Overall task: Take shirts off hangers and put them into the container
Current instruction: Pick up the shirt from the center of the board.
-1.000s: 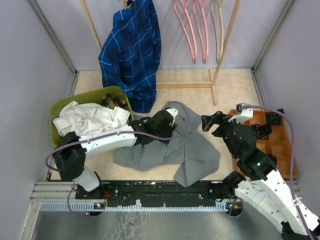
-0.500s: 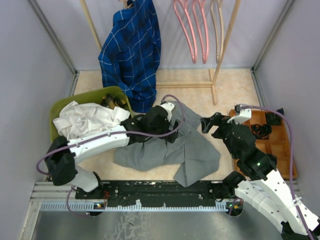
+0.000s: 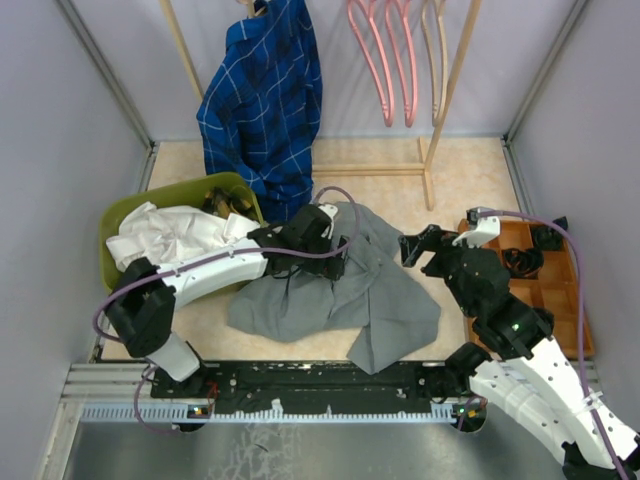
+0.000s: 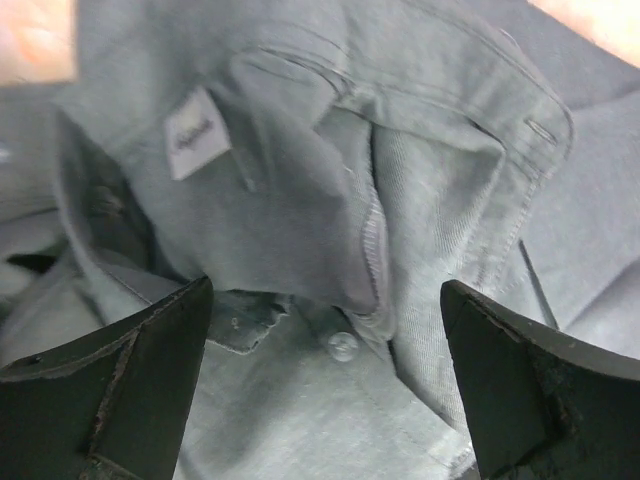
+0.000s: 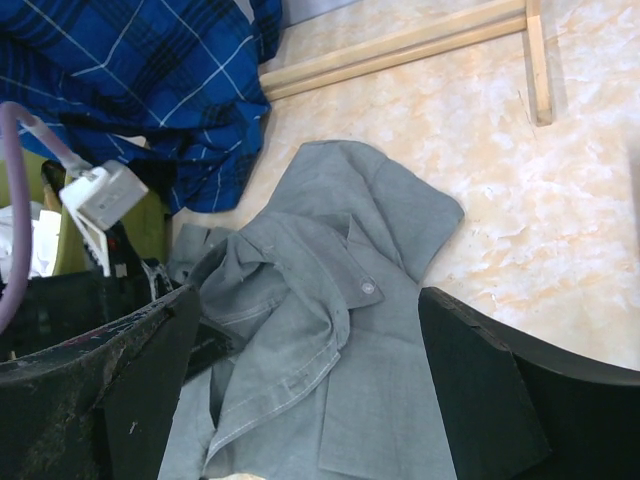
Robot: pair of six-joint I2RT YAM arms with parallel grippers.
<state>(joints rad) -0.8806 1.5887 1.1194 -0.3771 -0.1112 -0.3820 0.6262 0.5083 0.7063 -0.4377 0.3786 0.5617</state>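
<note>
The grey shirt point(image 3: 375, 300) lies crumpled on the floor between the arms. My left gripper point(image 3: 330, 268) hovers over its collar, open. In the left wrist view both fingers point(image 4: 120, 390) stand wide apart around a button point(image 4: 342, 346), holding nothing. My right gripper point(image 3: 432, 245) is open beside the shirt's right edge, looking down on the grey shirt point(image 5: 330, 330). The blue checked shirt point(image 3: 262, 100) still hangs on a hanger at the rack. Bare pink hangers point(image 3: 385, 60) hang to its right. The olive container point(image 3: 125, 208) holds the white shirt point(image 3: 175, 235).
Wooden rack poles point(image 3: 452, 90) and a base bar point(image 3: 370, 169) stand at the back. An orange tray point(image 3: 560, 295) of black parts sits right of my right arm. Grey walls close in both sides.
My left gripper has opened wide, letting the grey shirt's collar go, and shifted slightly left. The right arm has hardly moved.
</note>
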